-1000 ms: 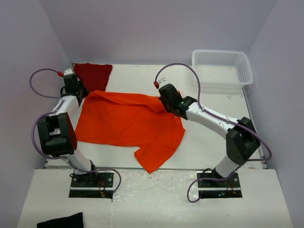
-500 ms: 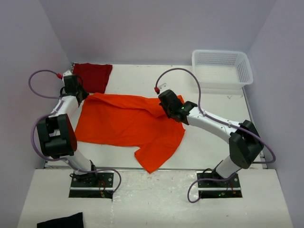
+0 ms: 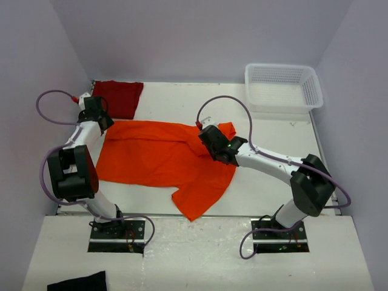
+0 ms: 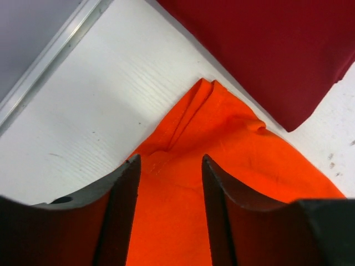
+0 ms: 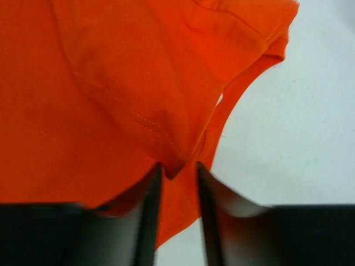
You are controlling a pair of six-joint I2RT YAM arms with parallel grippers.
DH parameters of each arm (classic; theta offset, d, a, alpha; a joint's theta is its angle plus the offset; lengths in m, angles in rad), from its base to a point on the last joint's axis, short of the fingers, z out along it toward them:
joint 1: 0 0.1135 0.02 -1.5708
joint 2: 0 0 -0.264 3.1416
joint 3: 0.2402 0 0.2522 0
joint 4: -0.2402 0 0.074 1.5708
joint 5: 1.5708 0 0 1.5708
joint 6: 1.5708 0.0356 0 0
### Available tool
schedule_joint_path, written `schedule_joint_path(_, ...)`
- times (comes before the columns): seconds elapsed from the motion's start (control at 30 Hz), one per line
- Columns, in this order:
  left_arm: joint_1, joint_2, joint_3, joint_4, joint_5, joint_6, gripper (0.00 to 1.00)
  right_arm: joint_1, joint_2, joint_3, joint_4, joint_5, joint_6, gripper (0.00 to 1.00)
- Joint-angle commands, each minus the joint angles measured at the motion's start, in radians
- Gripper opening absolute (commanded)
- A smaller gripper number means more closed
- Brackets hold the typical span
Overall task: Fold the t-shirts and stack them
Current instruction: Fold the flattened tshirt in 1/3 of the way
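The orange t-shirt lies spread across the white table, one sleeve at the back right and a corner hanging toward the front edge. The dark red t-shirt lies flat in the back left corner. My left gripper is over the orange shirt's back left corner. It is open, with the cloth lying flat between its fingers and the red t-shirt just beyond. My right gripper is over the orange shirt's back right part. It is open by a narrow gap, a loose fold at its tips.
A white mesh basket stands at the back right corner. A small black cloth lies on the floor at the front left. A metal rail edges the table at the left. Bare tabletop shows right of the orange shirt.
Both grippers have gone from shut to open and let go of the orange shirt's back edge. The right gripper moved slightly toward the front; the sleeve now lies flat behind it.
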Motion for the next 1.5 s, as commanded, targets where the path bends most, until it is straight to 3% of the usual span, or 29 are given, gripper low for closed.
schedule_joint_path(0.0, -0.034, -0.078, 0.038, -0.031, -0.148, -0.037, 0.61, 0.045, -0.050, -0.012, -0.046, 0.058, 0.109, 0.48)
schedule_joint_path(0.03, -0.045, -0.090, 0.040, -0.029, -0.162, -0.035, 0.62, 0.052, -0.053, -0.012, -0.061, 0.089, 0.129, 0.54)
schedule_joint_path(0.07, -0.066, -0.104, 0.049, -0.029, -0.177, -0.034, 0.62, 0.059, -0.057, -0.010, -0.066, 0.107, 0.151, 0.70)
schedule_joint_path(0.17, -0.114, -0.167, 0.048, 0.026, -0.179, -0.002, 0.64, 0.058, -0.018, 0.043, -0.081, 0.159, 0.183, 0.91)
schedule_joint_path(0.27, -0.131, -0.152, 0.092, 0.042, 0.023, 0.032, 0.62, 0.018, 0.111, 0.199, -0.139, 0.215, 0.183, 0.98)
schedule_joint_path(0.37, -0.157, -0.106, 0.121, 0.023, 0.125, 0.032, 0.43, -0.071, 0.227, 0.386, -0.212, 0.149, 0.214, 0.98)
schedule_joint_path(0.4, -0.163, -0.089, 0.120, 0.026, 0.149, 0.029, 0.17, -0.126, 0.246, 0.417, -0.212, 0.106, 0.221, 0.96)
schedule_joint_path(0.43, -0.166, -0.078, 0.114, 0.035, 0.169, 0.031, 0.04, -0.152, 0.263, 0.481, -0.222, 0.066, 0.229, 0.92)
schedule_joint_path(0.47, -0.166, -0.052, 0.118, 0.031, 0.177, 0.032, 0.00, -0.180, 0.283, 0.505, -0.224, 0.007, 0.247, 0.77)
schedule_joint_path(0.5, -0.166, -0.041, 0.121, 0.022, 0.182, 0.022, 0.00, -0.232, 0.291, 0.519, -0.219, -0.029, 0.257, 0.47)
schedule_joint_path(0.53, -0.166, -0.029, 0.121, 0.025, 0.192, 0.018, 0.00, -0.259, 0.300, 0.548, -0.216, -0.063, 0.269, 0.00)
schedule_joint_path(0.67, -0.169, 0.018, 0.135, 0.028, 0.222, 0.009, 0.00, -0.353, 0.331, 0.556, -0.204, -0.167, 0.281, 0.04)
schedule_joint_path(0.73, -0.174, 0.038, 0.140, 0.028, 0.245, 0.009, 0.00, -0.376, 0.341, 0.530, -0.189, -0.212, 0.255, 0.28)
schedule_joint_path(0.77, -0.177, 0.045, 0.141, 0.028, 0.245, 0.009, 0.00, -0.387, 0.348, 0.522, -0.189, -0.222, 0.249, 0.24)
schedule_joint_path(0.8, -0.180, 0.058, 0.143, 0.028, 0.251, 0.009, 0.00, -0.402, 0.354, 0.510, -0.180, -0.242, 0.240, 0.07)
schedule_joint_path(0.83, -0.180, 0.068, 0.143, 0.028, 0.258, 0.008, 0.00, -0.408, 0.355, 0.481, -0.151, -0.286, 0.238, 0.00)
schedule_joint_path(1.07, -0.212, 0.176, 0.178, -0.020, 0.260, 0.000, 0.00, -0.438, 0.363, 0.414, -0.061, -0.451, 0.263, 0.00)
schedule_joint_path(1.33, -0.220, 0.305, 0.301, -0.165, 0.183, 0.001, 0.00, -0.435, 0.472, 0.459, -0.109, -0.515, 0.252, 0.00)
schedule_joint_path(1.47, -0.226, 0.316, 0.316, -0.212, 0.114, -0.031, 0.00, -0.435, 0.437, 0.387, -0.052, -0.515, 0.261, 0.00)
